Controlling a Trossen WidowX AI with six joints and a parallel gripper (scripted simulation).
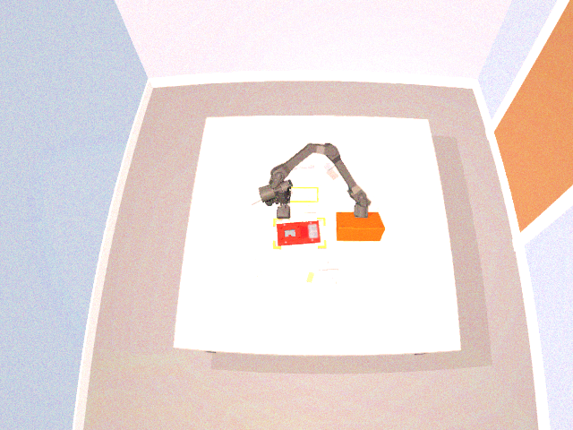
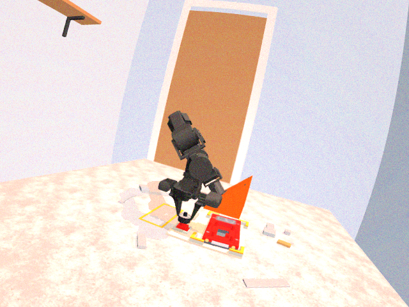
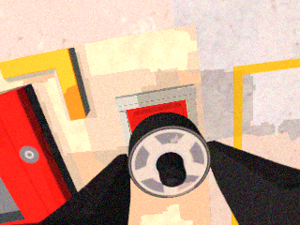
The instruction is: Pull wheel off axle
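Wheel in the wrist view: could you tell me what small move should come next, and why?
Probably a straight lift. The end effector is shut on the wheel, which sits over the red base, and the yellow marked area lies off to one side.

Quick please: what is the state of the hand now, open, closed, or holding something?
Hand: closed on the wheel, fingers pressing its two sides.

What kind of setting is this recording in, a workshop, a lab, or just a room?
Most likely a plain indoor room set up as a tabletop test cell: a white table in the middle of the floor, a brown door in pale walls, a wall shelf, and the gripper clamped on a wheel.
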